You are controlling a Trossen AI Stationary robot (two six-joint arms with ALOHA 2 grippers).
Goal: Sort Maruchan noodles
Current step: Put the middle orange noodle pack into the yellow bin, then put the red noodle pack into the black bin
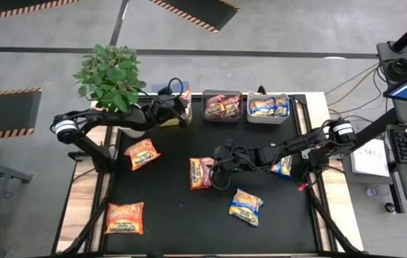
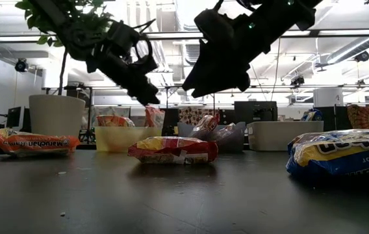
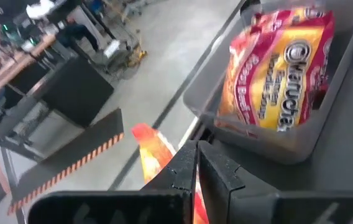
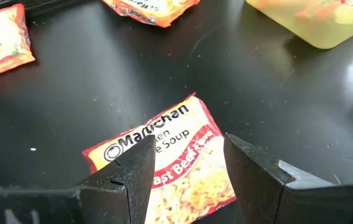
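The left gripper [image 1: 183,107] hangs over the yellow-green bin [image 1: 169,115] at the table's far edge, beside the potted plant [image 1: 110,77], its fingers pinched shut and empty above an orange-red noodle packet [image 3: 155,149] that stands in the bin. From its wrist I can see the grey bin [image 3: 325,134] next along that edge, with red-pink Maruchan packets [image 3: 279,68] lying in it; a third bin [image 1: 268,107] beside that holds blue-and-yellow packets [image 1: 269,107].

The right gripper [image 1: 216,166] is out over the middle of the black table [image 1: 182,215], just above a red-pink packet [image 4: 164,158] that lies flat there. Its two fingers [image 4: 130,177] stand apart, one on each side of the packet, and I cannot tell whether they touch it.

Other packets lie loose on the table: an orange-red one [image 1: 142,153] toward the left edge, another orange-red one [image 1: 125,217] by the near left corner, a blue-and-yellow one [image 1: 246,206] toward the near edge right of centre, and another blue-and-yellow one [image 1: 284,165] partly hidden under the right arm near the right edge.
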